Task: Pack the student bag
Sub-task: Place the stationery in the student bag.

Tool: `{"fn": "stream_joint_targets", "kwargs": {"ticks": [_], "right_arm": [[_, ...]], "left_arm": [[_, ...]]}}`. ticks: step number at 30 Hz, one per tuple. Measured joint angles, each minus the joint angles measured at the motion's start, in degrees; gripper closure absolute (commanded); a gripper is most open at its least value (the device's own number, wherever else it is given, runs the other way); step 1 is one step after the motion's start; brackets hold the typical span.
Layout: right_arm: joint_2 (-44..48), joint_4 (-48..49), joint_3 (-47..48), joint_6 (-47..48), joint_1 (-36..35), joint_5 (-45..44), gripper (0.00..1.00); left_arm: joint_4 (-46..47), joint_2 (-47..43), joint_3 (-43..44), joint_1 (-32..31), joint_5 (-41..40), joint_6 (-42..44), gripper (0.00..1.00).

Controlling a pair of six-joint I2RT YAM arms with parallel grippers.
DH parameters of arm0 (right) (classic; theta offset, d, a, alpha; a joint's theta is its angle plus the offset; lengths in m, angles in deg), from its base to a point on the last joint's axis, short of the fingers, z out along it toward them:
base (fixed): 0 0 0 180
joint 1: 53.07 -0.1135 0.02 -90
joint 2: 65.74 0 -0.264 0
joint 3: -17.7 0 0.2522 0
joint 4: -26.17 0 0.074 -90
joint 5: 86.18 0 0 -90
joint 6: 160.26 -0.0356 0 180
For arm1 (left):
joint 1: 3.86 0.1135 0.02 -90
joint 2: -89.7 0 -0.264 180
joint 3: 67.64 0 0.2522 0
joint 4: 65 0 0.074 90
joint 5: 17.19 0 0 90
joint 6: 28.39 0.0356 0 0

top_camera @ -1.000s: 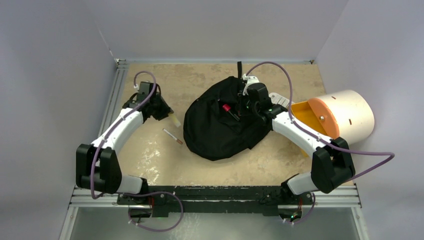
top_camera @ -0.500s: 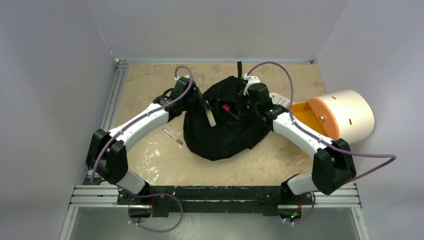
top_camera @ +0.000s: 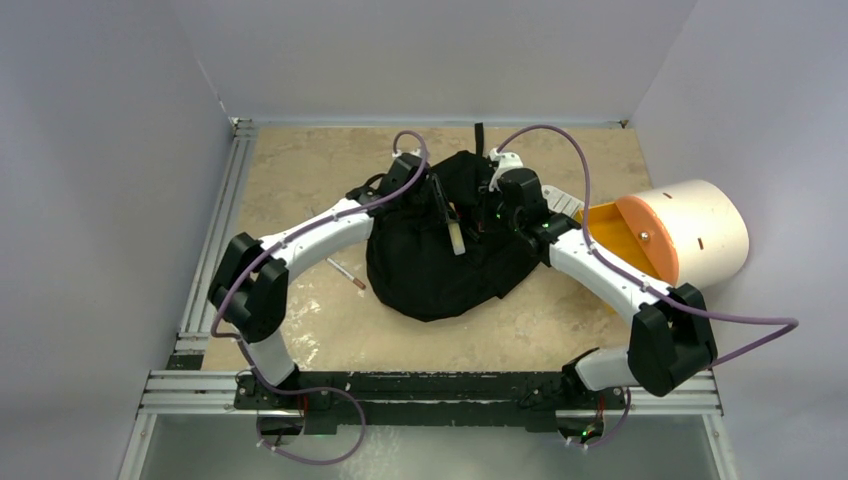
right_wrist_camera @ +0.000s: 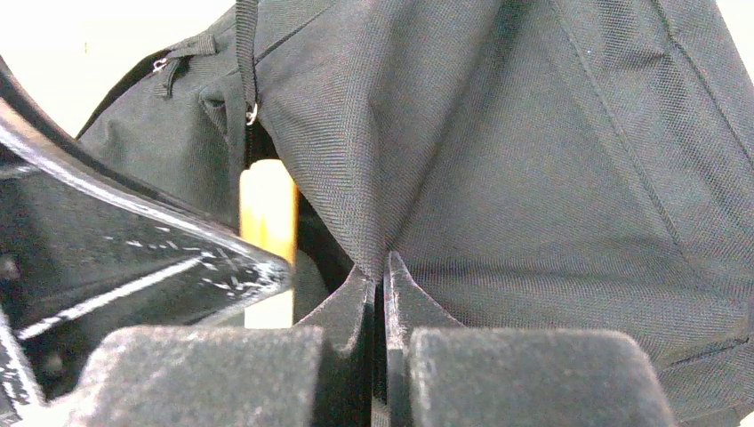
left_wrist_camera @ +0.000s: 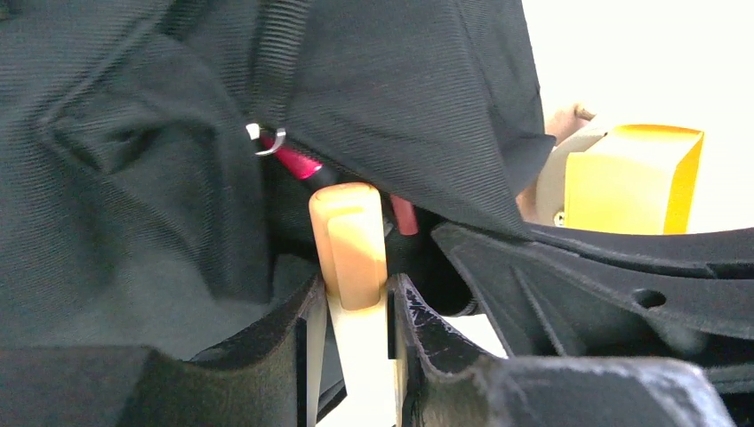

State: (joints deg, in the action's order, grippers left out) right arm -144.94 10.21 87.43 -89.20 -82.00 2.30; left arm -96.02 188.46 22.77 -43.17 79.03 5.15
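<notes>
Your left gripper (left_wrist_camera: pixel 356 298) is closed narrowly on a smooth cream stick (left_wrist_camera: pixel 354 236), its rounded tip at the mouth of the bag (top_camera: pixel 430 275), which slumps soft and black mid-table, towards the far edge. Your right gripper (right_wrist_camera: pixel 382 271) pinches the woven flap tight and holds it up. I judge you're mid-insertion: next, push the stick deeper past the glossy red item (left_wrist_camera: pixel 298 163), then release.

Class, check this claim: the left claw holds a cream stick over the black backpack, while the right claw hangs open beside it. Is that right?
No. The right claw is shut, pinching fabric of the black backpack, as the right wrist view shows. The left claw holds the cream stick over it.
</notes>
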Motion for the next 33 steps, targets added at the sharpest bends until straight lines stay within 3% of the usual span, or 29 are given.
{"fn": "stream_joint_targets", "kwargs": {"ticks": [13, 26, 33], "right_arm": [[0.9, 0.0, 0.0, 0.1, 0.0, 1.1, 1.0], [1.3, 0.8, -0.7, -0.1, 0.0, 1.3, 1.0], [1.3, 0.8, -0.7, -0.1, 0.0, 1.3, 1.0]], "left_arm": [[0.3, 8.0, 7.3, -1.2, 0.8, 0.0, 0.8], [-1.0, 11.1, 10.7, 2.4, 1.9, -4.1, 0.8], [-1.3, 13.0, 12.1, 2.8, 3.0, -6.4, 0.64]]}}
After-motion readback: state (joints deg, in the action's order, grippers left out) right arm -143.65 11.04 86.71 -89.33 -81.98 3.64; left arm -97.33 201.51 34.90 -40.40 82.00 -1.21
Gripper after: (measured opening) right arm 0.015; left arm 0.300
